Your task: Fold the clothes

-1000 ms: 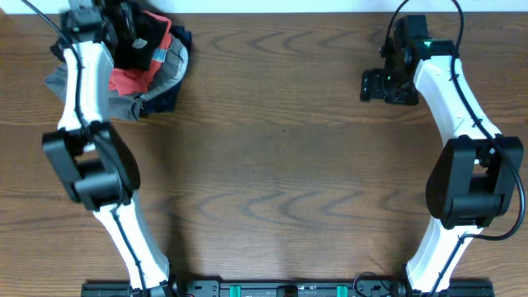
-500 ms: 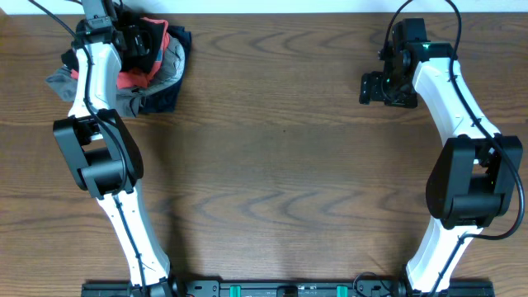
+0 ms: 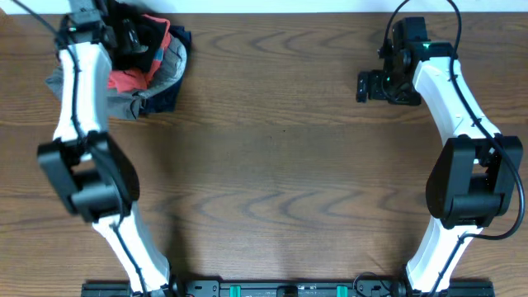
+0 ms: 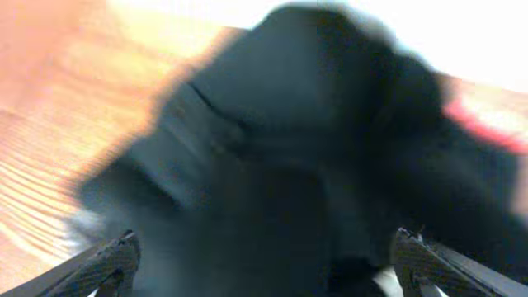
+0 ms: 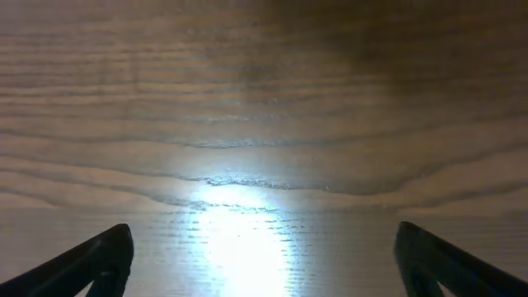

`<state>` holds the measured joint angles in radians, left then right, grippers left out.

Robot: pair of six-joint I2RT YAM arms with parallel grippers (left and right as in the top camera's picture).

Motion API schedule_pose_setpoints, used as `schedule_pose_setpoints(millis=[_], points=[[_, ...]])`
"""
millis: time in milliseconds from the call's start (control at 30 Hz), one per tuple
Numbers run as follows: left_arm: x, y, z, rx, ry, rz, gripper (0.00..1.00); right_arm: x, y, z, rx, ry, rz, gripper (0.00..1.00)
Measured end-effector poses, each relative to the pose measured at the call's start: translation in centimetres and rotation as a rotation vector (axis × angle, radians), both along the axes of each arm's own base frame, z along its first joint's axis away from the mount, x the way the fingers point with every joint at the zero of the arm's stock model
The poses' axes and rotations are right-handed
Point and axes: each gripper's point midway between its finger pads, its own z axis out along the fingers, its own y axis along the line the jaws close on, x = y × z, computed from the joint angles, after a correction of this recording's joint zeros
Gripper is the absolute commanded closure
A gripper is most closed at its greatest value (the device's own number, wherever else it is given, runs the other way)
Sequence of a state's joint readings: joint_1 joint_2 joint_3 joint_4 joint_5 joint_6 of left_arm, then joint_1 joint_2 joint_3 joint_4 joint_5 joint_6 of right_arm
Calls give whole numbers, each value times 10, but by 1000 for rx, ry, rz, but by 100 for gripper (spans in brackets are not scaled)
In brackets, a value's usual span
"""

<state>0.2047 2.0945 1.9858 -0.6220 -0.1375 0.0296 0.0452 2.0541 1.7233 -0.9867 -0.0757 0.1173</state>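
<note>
A heap of clothes [image 3: 140, 70] lies at the table's far left corner: a black garment on top, red, grey and navy pieces under it. My left gripper [image 3: 124, 33] hovers over the heap's top, by the black garment. In the left wrist view the black garment [image 4: 280, 157] fills the middle of the frame, blurred, with a red strip [image 4: 487, 132] at the right; the gripper's [image 4: 264, 264] fingers are spread wide with cloth between them. My right gripper [image 3: 367, 85] is open over bare wood at the far right; its wrist view [image 5: 264, 256] shows only wood grain.
The wooden table [image 3: 280, 181] stretches between the two arms. The table's far edge runs just behind the clothes heap. The arm bases stand at the near edge.
My left arm has swung sideways over the heap, right and then back left. The black garment on top has shifted slightly. The right arm has barely moved.
</note>
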Motion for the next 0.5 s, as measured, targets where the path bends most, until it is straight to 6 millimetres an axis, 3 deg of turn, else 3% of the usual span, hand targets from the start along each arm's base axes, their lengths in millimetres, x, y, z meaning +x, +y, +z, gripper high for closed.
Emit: schedule_pose_setpoints(millis=[133,233,333,500], points=[[-22,-5,87,31,-151,-1,2,12,1,42,-9,-54,40,1],[-38,-9,133,49,-238,-2,2,19,1,87,-20,-112,81,1],[-45,-11,150,56,-272,-2,2,19,1,137,-35,-181,122,1],[-42,-10,136,49,-236,-3,2,8,0,217,-52,-341,149,1]])
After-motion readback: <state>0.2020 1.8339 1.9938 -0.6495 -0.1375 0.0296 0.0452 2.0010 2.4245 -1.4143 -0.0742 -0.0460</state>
